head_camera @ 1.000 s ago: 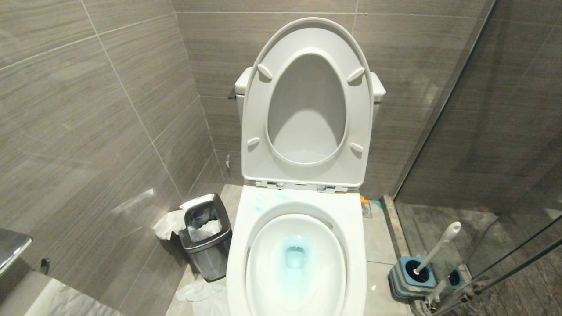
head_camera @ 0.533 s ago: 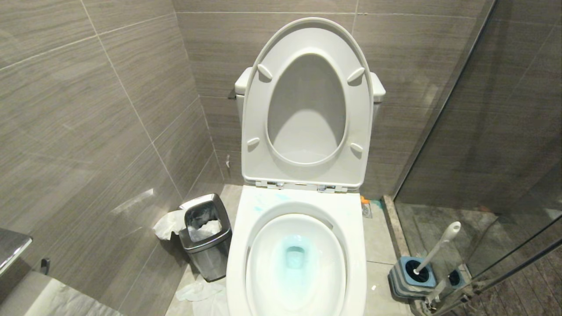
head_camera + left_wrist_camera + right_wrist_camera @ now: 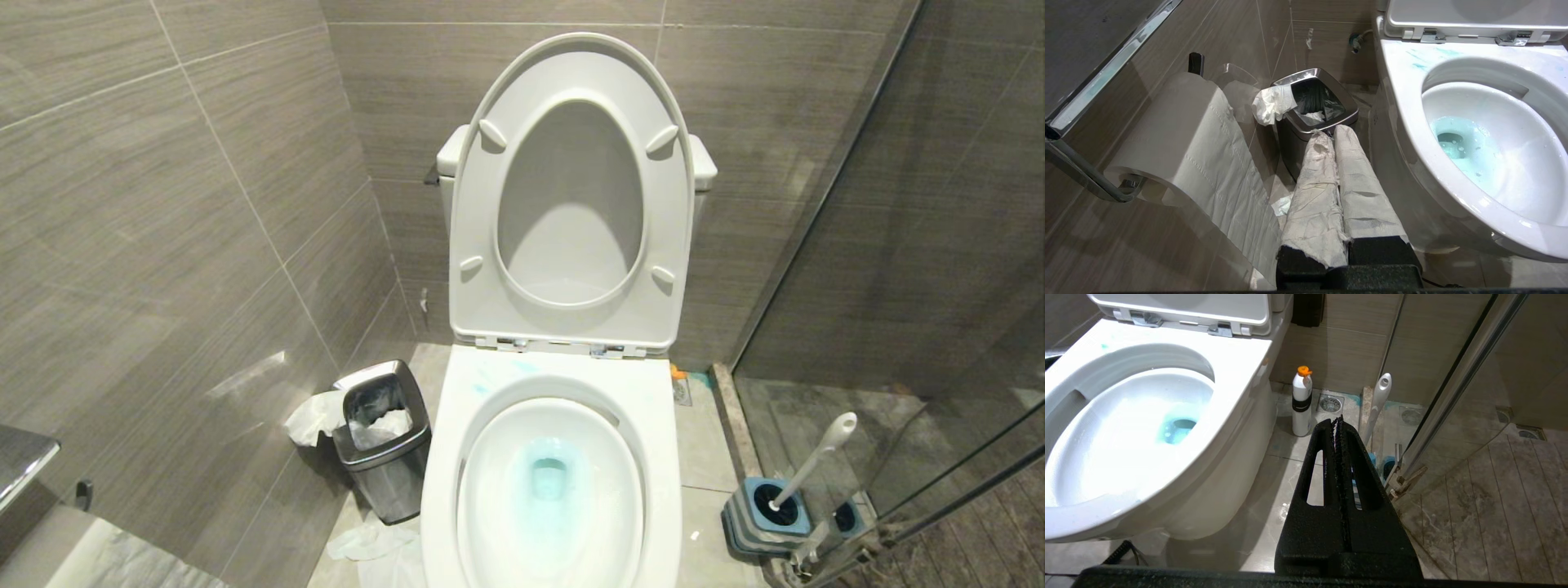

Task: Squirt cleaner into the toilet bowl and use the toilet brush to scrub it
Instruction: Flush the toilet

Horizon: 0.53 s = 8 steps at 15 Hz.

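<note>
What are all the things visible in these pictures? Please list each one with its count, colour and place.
toilet bowl: one, white, centre, seat and lid raised.
cleaner: one pool, turquoise, bottom of the bowl; streaks on the rim's back left.
toilet brush: one, white handle, standing in its holder, right of the bowl.
brush holder: one, grey and blue, floor by the glass partition.
bottle: one, white with orange cap, floor right of the bowl.
waste bin: one, steel, floor left of the bowl, tissue over its edge.
toilet paper roll: one, white, on the left wall holder.
left hand: one, fingers wrapped in white paper, shut, empty.
right hand: one, black, shut, empty.
</note>
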Available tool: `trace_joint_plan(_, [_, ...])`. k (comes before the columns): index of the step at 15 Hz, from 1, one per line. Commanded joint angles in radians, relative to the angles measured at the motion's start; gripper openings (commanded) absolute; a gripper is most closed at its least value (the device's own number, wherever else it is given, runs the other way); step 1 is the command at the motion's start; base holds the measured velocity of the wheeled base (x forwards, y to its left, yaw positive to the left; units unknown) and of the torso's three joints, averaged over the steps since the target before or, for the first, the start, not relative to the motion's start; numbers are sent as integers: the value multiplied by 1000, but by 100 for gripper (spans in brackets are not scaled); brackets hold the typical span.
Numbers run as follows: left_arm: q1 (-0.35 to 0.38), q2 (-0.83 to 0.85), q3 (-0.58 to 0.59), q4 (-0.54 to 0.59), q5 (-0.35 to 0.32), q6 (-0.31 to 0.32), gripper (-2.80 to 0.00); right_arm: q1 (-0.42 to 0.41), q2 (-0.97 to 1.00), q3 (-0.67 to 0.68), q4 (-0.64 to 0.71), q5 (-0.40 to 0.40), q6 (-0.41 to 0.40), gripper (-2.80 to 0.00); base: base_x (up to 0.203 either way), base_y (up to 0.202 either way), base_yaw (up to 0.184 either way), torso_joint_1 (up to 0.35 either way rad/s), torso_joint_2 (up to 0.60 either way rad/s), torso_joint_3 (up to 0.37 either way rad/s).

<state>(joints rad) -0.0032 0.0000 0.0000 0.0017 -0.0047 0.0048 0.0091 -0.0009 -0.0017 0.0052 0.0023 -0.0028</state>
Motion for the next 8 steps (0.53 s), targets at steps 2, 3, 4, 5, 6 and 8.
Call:
trace_joint_plan(2, [0,1,0,0,-1,2,-280,0,1,0,1,-4,-13,-280,0,0,0,0,0,0])
trace_joint_plan(3, [0,2,0,0,-1,4,-280,0,2,0,-1,-4,-10,-280,0,0,0,0,0,0])
trace_joint_plan(4, [1,1,0,0,0,6,-280,1,2,0,-1,-4,-8,-280,0,0,0,0,0,0])
trace_joint_plan(5, [0,0,0,1,0,8,-280,0,2,0,-1,-4,-8,-280,0,0,0,0,0,0])
trace_joint_plan(6, [2,0,0,3,0,8,-280,0,2,0,-1,-4,-6,-280,0,0,0,0,0,0])
trace_joint_plan(8, [2,0,-2,4,-7,27,-280,0,2,0,-1,-4,-7,-280,0,0,0,0,0,0])
